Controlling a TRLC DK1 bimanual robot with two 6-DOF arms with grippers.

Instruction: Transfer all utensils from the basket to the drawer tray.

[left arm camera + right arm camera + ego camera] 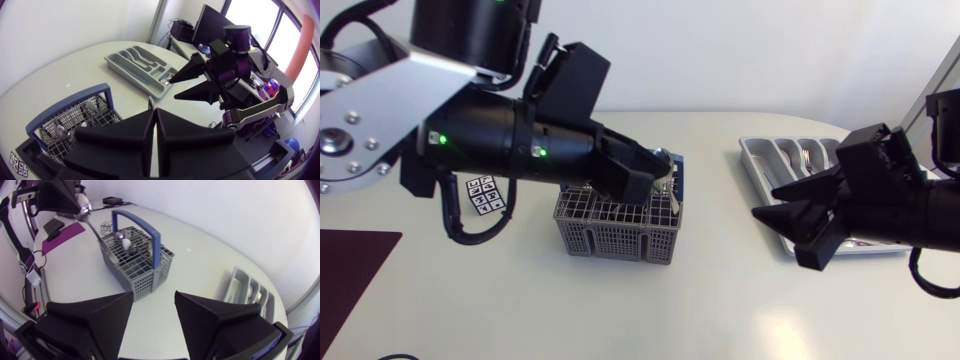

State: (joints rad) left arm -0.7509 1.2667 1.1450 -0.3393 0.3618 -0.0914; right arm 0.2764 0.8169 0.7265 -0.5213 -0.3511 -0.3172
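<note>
The grey wire basket (615,232) with a blue handle (135,227) stands mid-table; several utensils (122,240) stand in it. My left gripper (655,180) hangs over the basket's right end, shut on a silver utensil (100,234) whose long stem slants down above the basket. In the left wrist view the fingers (165,132) are pressed together, with a thin tip (150,102) showing past them. The grey drawer tray (760,165) lies at the right with a fork (805,155) in one slot. My right gripper (790,215) is open over the tray's near end, pointing at the basket, nothing between its fingers (100,317).
A dark purple mat (350,280) lies at the table's front left. A small card of black-and-white squares (485,195) sits left of the basket, under my left arm. Bare white tabletop (720,220) separates basket and tray.
</note>
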